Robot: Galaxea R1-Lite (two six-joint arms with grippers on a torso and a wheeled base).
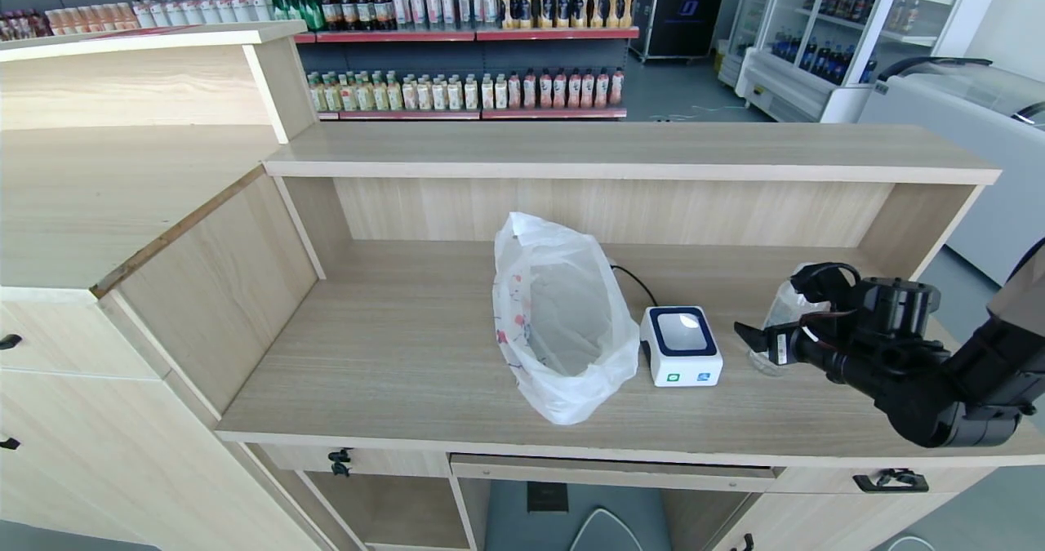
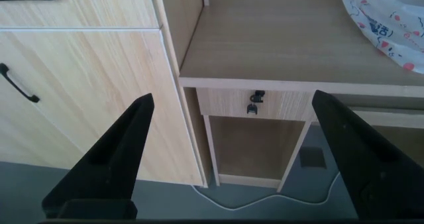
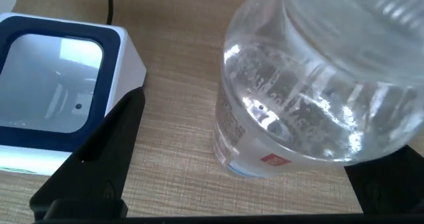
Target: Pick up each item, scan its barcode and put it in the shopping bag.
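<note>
A clear plastic water bottle (image 1: 777, 316) (image 3: 298, 85) stands on the counter just right of the scanner. My right gripper (image 1: 763, 337) (image 3: 245, 141) is open with one finger on each side of the bottle's lower half, and a gap shows between the scanner-side finger (image 3: 99, 164) and the bottle. The white barcode scanner (image 1: 680, 345) (image 3: 53, 98) has a dark blue window frame. Left of it stands the white plastic shopping bag (image 1: 563, 322) (image 2: 387, 18), its mouth open. My left gripper (image 2: 232, 158) hangs open above counter height, facing the cabinet front.
The wooden counter (image 1: 392, 355) has a raised back shelf (image 1: 620, 151) and side walls. A black cable (image 1: 637, 282) runs from the scanner to the back. Under the counter are a drawer with a key (image 2: 253, 102) and cupboard doors with black handles (image 2: 20, 85).
</note>
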